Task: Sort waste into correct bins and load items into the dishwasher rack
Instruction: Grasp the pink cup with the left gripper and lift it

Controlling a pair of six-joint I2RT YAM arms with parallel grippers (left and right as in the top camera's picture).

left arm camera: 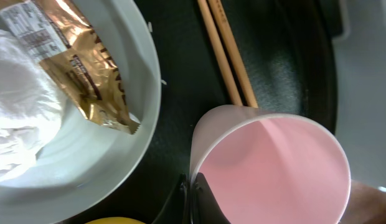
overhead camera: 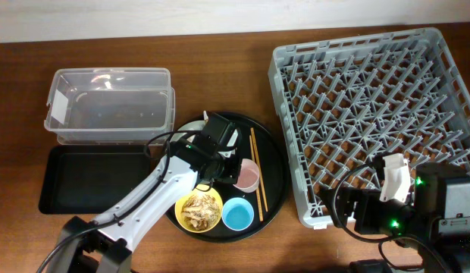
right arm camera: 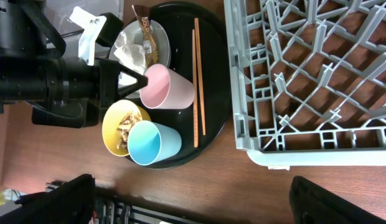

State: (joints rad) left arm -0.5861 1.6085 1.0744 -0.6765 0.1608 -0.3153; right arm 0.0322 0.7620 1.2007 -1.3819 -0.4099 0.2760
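Observation:
My left gripper (overhead camera: 233, 173) (left arm camera: 194, 194) is shut on the rim of the pink cup (overhead camera: 249, 176) (left arm camera: 274, 168) (right arm camera: 168, 87), which stands on the round black tray. Beside it, the pale grey plate (left arm camera: 118, 143) (right arm camera: 162, 46) holds crumpled white tissue (left arm camera: 18, 118) and a brown-gold wrapper (left arm camera: 81, 68). The yellow bowl (overhead camera: 200, 211) holds food scraps. The light blue cup (overhead camera: 238, 214) stands next to it. The chopsticks (overhead camera: 255, 167) (left arm camera: 227, 56) lie on the tray's right side. My right gripper (overhead camera: 350, 208) (right arm camera: 190, 194) is open and empty, by the near-left corner of the dishwasher rack (overhead camera: 356, 39).
The clear tub (overhead camera: 110, 73) stands at the back left, with the shallow black tray (overhead camera: 91, 178) in front of it. The round black tray (overhead camera: 274, 174) sits between them and the rack. My left arm stretches across the plate in the overhead view.

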